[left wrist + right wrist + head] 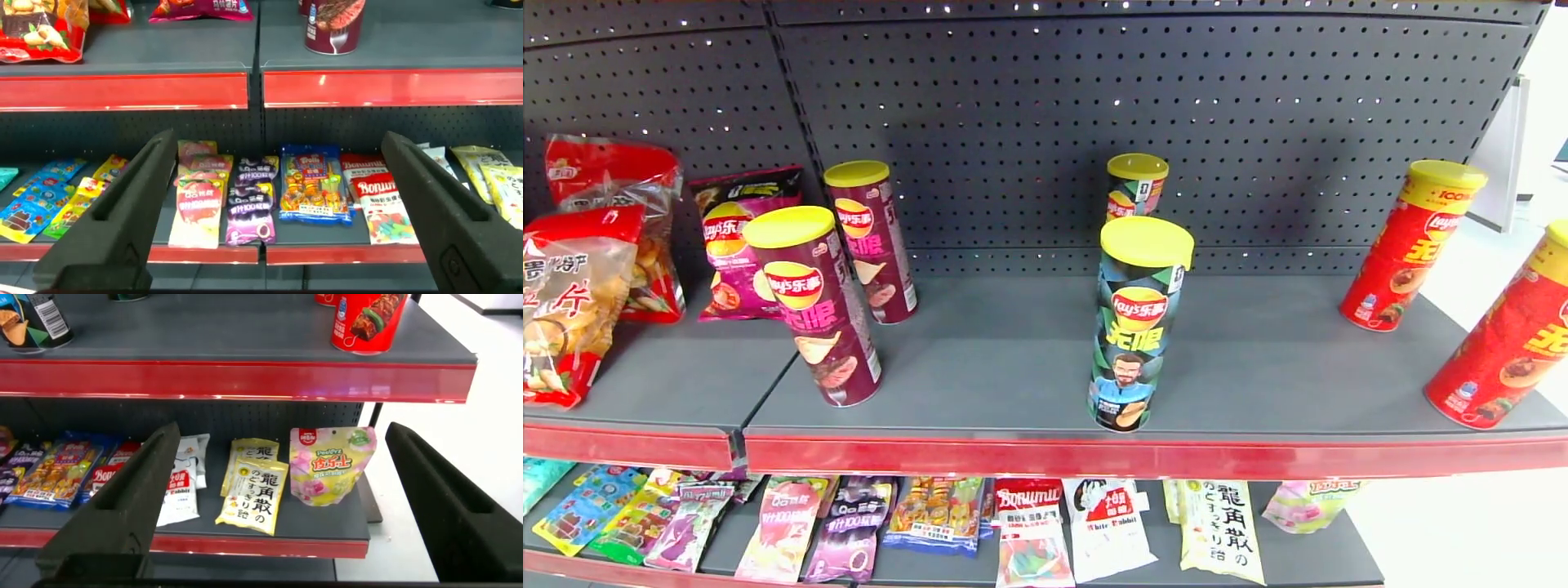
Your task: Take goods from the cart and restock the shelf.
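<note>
Nearest, left tool [278, 140]: spread wide, nothing between its fingers, level with lower shelf [343, 255], facing pink packet [196, 204], purple packet [249, 204] and blue packet [310, 184] lying side by side. Same for right tool [282, 429]: wide apart and empty, facing yellow packets [253, 486] and pink pouch [331, 465] toward that shelf's right end.

On upper shelf [1013, 359], six cans standing in pairs:
- **Left:** front purple can [813, 306] near the edge, back purple can [870, 241] just behind and to its right.
- **Middle:** front dark can [1139, 327] near the edge, back dark can [1135, 188] straight behind it, close to pegboard [1013, 122].
- **Right:** back red can [1413, 245] well apart from the dark pair, front red can [1503, 343] nearer the edge, cut off by the frame.

Left of the purple cans, purple bag [743, 245] propped against the back, then red bags [572, 302] at far left.
</note>
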Available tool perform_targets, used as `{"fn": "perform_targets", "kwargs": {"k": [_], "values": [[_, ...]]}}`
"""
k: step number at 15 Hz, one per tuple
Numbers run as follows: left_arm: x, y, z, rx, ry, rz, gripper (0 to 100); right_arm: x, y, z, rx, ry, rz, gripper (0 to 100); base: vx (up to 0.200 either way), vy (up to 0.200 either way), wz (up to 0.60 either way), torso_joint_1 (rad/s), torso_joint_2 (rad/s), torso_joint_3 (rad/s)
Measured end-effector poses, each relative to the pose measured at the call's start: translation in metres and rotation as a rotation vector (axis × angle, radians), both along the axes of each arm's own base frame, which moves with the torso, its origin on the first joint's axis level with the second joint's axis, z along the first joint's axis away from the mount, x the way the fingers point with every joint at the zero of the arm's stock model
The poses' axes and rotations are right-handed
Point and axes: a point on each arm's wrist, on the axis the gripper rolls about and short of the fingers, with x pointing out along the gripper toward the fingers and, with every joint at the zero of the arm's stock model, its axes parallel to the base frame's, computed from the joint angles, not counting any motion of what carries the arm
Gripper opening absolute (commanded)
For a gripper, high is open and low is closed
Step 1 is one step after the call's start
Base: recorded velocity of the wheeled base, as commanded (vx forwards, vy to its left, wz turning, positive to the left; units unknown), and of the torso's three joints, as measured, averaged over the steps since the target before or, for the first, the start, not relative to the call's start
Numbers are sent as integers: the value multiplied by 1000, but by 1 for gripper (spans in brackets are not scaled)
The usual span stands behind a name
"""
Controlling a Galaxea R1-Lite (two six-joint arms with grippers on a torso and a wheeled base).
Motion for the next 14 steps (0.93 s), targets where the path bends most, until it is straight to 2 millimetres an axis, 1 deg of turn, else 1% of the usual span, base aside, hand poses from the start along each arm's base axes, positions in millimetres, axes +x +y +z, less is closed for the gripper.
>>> {"fn": "perform_targets", "kwargs": {"k": [14], "values": [[0, 0, 0, 0, -6, 0, 100, 0, 0, 0, -1, 0, 1, 100, 0, 0, 0, 0, 0, 0]]}}
